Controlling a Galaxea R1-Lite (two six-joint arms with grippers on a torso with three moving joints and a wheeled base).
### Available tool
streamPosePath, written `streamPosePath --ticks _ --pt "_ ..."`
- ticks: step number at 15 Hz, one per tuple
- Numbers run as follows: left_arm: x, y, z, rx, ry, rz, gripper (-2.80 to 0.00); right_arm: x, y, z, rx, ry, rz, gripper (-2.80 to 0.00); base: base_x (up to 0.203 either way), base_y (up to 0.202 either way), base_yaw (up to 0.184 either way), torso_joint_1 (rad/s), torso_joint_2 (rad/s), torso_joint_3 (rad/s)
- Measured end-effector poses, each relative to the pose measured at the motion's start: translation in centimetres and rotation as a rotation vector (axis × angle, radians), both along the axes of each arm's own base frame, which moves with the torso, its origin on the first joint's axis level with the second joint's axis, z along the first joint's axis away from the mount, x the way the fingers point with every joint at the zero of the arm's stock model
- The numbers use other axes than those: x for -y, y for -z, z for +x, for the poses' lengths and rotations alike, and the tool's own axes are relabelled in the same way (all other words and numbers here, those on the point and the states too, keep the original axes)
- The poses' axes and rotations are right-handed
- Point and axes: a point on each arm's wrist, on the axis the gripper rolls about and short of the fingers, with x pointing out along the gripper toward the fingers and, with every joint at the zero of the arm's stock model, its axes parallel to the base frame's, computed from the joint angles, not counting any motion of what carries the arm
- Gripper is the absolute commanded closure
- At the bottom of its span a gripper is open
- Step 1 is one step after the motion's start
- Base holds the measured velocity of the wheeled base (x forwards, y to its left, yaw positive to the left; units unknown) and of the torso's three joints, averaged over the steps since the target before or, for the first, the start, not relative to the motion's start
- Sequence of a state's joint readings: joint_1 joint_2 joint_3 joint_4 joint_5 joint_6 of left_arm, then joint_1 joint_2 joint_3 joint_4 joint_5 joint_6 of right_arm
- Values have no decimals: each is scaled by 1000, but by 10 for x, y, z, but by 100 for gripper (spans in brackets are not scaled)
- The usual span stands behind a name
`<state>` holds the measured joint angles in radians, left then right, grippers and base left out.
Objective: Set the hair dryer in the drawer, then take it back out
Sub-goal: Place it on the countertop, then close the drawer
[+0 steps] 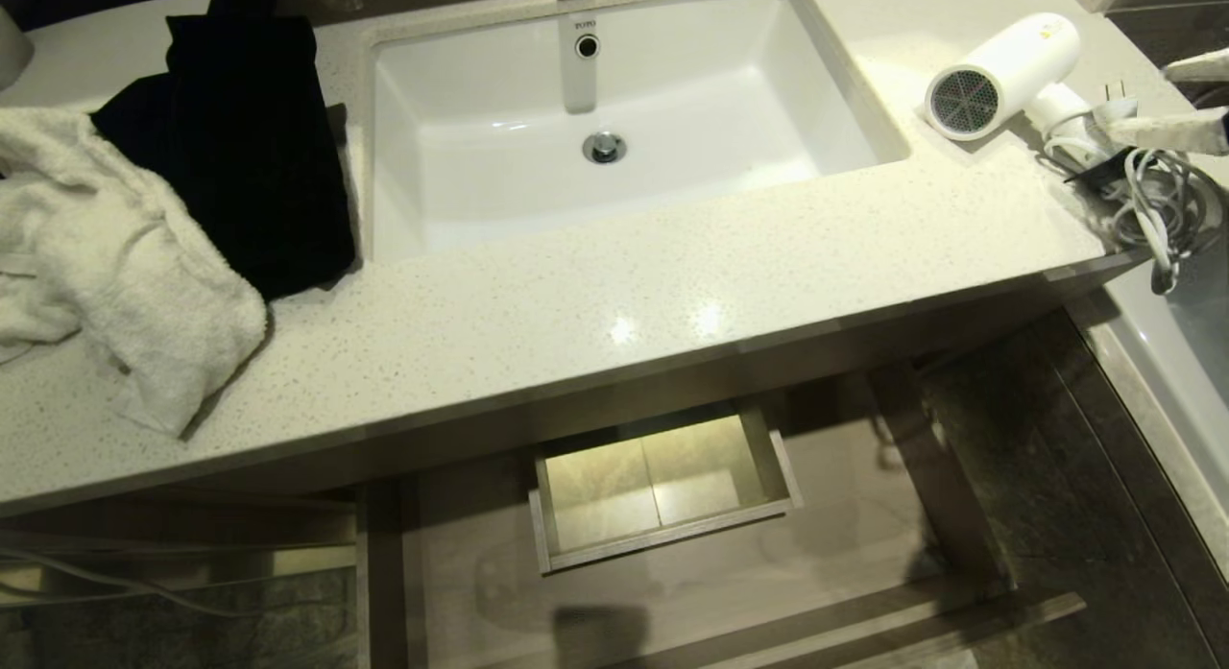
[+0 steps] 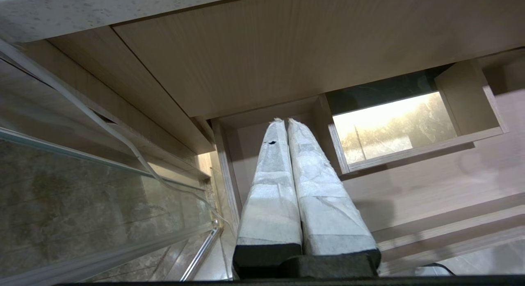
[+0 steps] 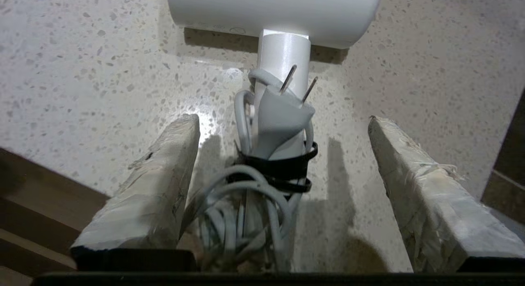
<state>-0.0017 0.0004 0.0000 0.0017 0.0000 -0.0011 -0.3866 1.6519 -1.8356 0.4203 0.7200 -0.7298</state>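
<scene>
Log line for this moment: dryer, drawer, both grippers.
hair dryer: on counter, right of sink | drawer: open | right gripper: open, straddling handle | left gripper: shut, parked by drawer

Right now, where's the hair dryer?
In the head view the hair dryer lies on the countertop to the right of the sink, near the counter's right end, with the right gripper open around its handle and bundled cord.

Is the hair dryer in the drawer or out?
Out. The hair dryer lies on the counter; the open drawer below holds no dryer.
</scene>
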Motion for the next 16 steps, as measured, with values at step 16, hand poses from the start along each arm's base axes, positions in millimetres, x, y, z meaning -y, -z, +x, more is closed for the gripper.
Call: streamPosePath --ticks 16 --pt "0 0 0 0 -1 0 0 -65 16 -197 31 483 -94 0 0 0 0 -143 66 -78"
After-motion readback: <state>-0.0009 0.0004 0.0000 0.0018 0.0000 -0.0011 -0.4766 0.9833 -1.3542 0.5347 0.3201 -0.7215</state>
